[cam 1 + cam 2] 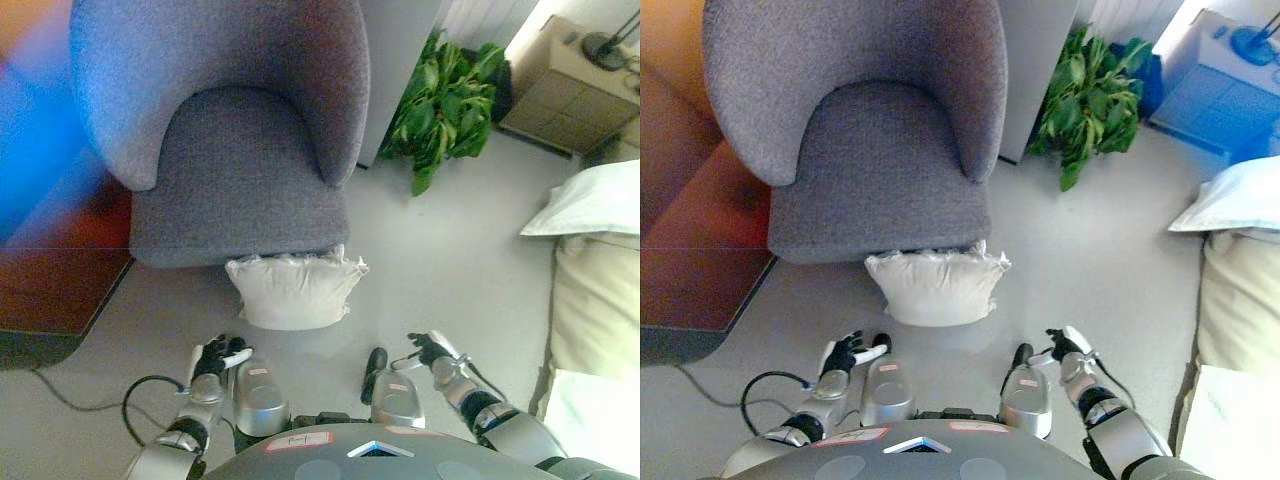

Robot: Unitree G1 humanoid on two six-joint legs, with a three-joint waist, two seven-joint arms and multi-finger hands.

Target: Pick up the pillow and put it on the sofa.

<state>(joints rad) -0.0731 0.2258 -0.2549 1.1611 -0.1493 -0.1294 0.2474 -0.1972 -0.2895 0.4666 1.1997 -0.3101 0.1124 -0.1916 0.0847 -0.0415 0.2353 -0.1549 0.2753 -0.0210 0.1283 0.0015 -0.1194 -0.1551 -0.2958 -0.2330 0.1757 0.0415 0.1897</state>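
A white pillow (293, 290) lies on the pale floor, leaning against the front edge of the grey armchair-style sofa (240, 190). The sofa's seat (880, 170) holds nothing. My left hand (214, 360) hangs low at the lower left, fingers relaxed and holding nothing, a short way below and left of the pillow. My right hand (433, 352) shows at the lower right, fingers loosely extended and holding nothing, below and right of the pillow. Neither hand touches the pillow.
A green potted plant (445, 100) stands right of the sofa. A bed with a white pillow (590, 200) and cream bedding (595, 330) runs along the right edge. A bedside cabinet (570, 95) is at the far right. A dark reddish-brown piece of furniture stands left.
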